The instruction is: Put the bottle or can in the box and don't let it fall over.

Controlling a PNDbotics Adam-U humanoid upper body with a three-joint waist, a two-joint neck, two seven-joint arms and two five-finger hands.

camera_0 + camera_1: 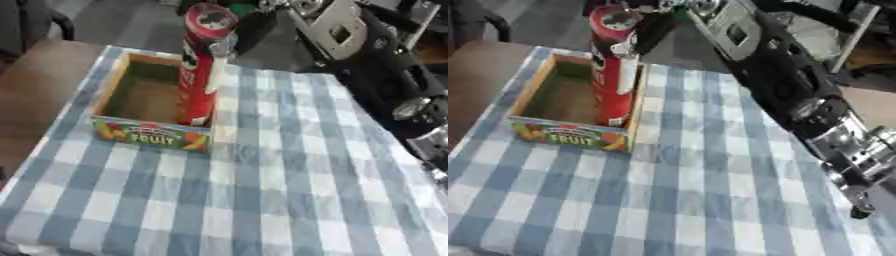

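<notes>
1. Covering the table is lying a blue-and-white checked cloth (289, 190).
2. Reaching in from the upper right, the right arm is ending in the right hand (651, 29), whose fingers are curling round the can's top.
3. The box (140, 131), open-topped with "FRUIT" printed on its front, is sitting on the cloth.
4. The can (198, 75), a tall red tube with a pale round top, is standing upright in the box's right near corner.

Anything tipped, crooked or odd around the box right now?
Nothing stands out. The red can stands upright in the right-hand end of the fruit box, close against its wall, with the right hand at its top. The box sits flat on the checked cloth.
</notes>
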